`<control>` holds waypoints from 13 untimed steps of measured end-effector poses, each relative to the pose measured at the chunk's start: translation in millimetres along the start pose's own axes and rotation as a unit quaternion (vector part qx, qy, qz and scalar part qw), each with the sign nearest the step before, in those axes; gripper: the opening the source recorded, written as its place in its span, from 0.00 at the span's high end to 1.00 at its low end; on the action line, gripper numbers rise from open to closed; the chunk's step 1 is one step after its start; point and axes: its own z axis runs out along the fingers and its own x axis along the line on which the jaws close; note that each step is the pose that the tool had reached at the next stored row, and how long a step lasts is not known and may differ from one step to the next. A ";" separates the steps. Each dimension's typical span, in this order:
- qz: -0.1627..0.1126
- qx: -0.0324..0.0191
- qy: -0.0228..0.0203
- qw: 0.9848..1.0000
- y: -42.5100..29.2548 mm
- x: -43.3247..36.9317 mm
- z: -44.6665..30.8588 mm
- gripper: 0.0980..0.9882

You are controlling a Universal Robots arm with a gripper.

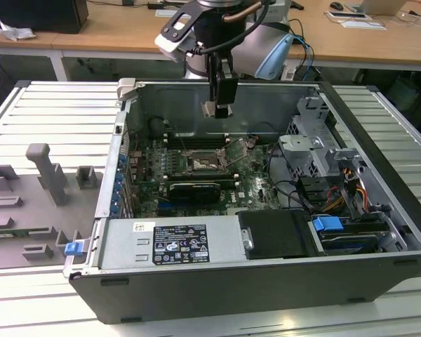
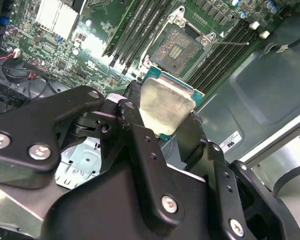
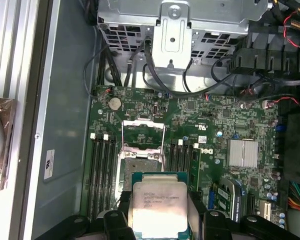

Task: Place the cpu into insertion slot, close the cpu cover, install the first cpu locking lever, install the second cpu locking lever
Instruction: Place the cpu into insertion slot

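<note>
My gripper (image 1: 218, 107) hangs above the open computer case, shut on the cpu (image 1: 215, 109). In both wrist views the cpu (image 2: 167, 102) (image 3: 160, 202) shows as a pale silver square on a green edge, pinched between the black fingers (image 2: 135, 127). The insertion slot (image 3: 140, 169) (image 2: 177, 47) lies bare below it on the green board, a dark square with a metal rim (image 1: 202, 163). The cpu cover (image 3: 142, 134) is swung open and stands beside the slot, toward the drive cage. A thin locking lever (image 2: 235, 44) sticks out by the slot.
Long black memory slots (image 3: 102, 170) flank the socket on both sides. A metal drive cage (image 1: 316, 147) and cables fill the exterior view's right of the case, and the power supply (image 1: 172, 242) lies at the front. A grey fixture tray (image 1: 35, 203) lies outside the case at the exterior view's left.
</note>
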 end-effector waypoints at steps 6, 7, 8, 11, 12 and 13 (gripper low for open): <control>0.000 0.000 0.000 1.000 -0.2 0.0 2.0 0.52; 0.000 0.000 0.000 1.000 -0.2 0.0 2.3 0.52; 0.000 0.000 0.000 1.000 -0.2 0.0 2.6 0.52; 0.000 0.000 0.000 1.000 -0.3 0.0 3.6 0.52; 0.000 0.000 0.000 1.000 -0.3 0.0 4.0 0.52; 0.000 0.000 0.000 1.000 -0.4 -0.1 4.4 0.52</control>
